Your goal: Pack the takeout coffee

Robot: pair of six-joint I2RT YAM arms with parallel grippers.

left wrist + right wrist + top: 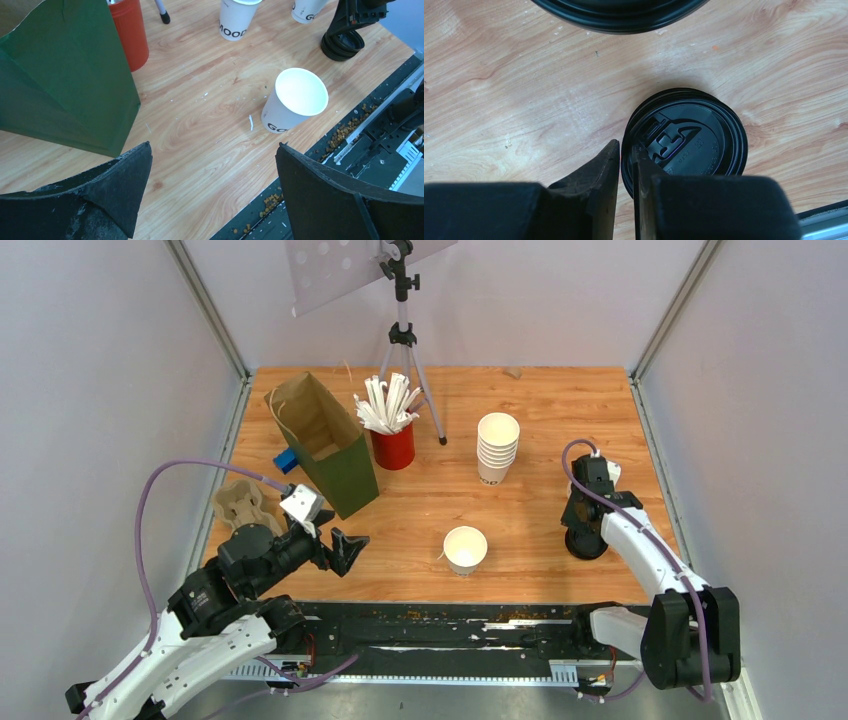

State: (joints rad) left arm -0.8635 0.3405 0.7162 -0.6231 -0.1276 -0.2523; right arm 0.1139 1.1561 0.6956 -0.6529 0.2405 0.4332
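The white paper cup (pixel 465 548) stands upright and lidless on the wood table near the front edge; it also shows in the left wrist view (pixel 295 100). My left gripper (pixel 335 542) (pixel 212 147) is open and empty, to the cup's left and apart from it. My right gripper (pixel 585 525) (pixel 626 155) points down at the right side of the table. Its fingers stand slightly open astride the left rim of a round black lid (pixel 694 135) just over the wood. A stack of black lids (pixel 619 12) (pixel 588 544) lies right beside it.
A green paper bag (pixel 325 445) (pixel 65 85) stands open at back left. A red cup of white straws (pixel 393 445) and a stack of nested white cups (pixel 497 448) stand behind. A cardboard cup carrier (pixel 243 505) lies far left. A tripod (pixel 402 340) stands at the back.
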